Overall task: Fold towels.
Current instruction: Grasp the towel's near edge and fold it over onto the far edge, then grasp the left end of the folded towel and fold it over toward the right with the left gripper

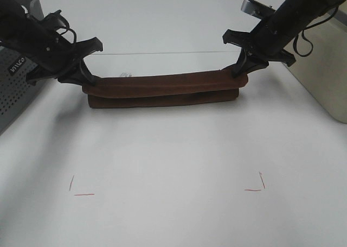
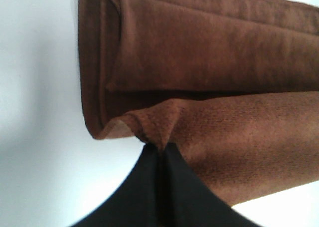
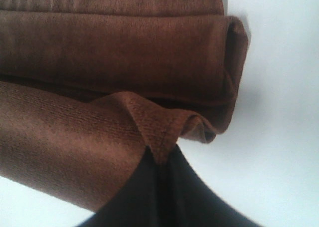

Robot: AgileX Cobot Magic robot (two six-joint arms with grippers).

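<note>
The dark brown towel (image 1: 162, 89) is seen on the white table (image 1: 173, 149) as a long, narrow folded band, laid crosswise between the two arms; a small white tag (image 1: 126, 74) is visible just behind its far edge, near the left end. The left gripper (image 1: 88, 80) is pressed together on the top layer at the towel's left end. In the left wrist view the black fingers (image 2: 144, 187) are closed on a pinched-up peak of cloth; the right gripper (image 1: 239, 73) is likewise clamped on the top layer at the right end, a stitched hem corner being caught between its fingers (image 3: 144, 197). A grey perforated basket (image 1: 13, 89) is seen at the table's left edge and a pale box (image 1: 325, 78) at the right; red corner marks (image 1: 81, 191) are drawn nearer the camera, well apart from the towel.
</note>
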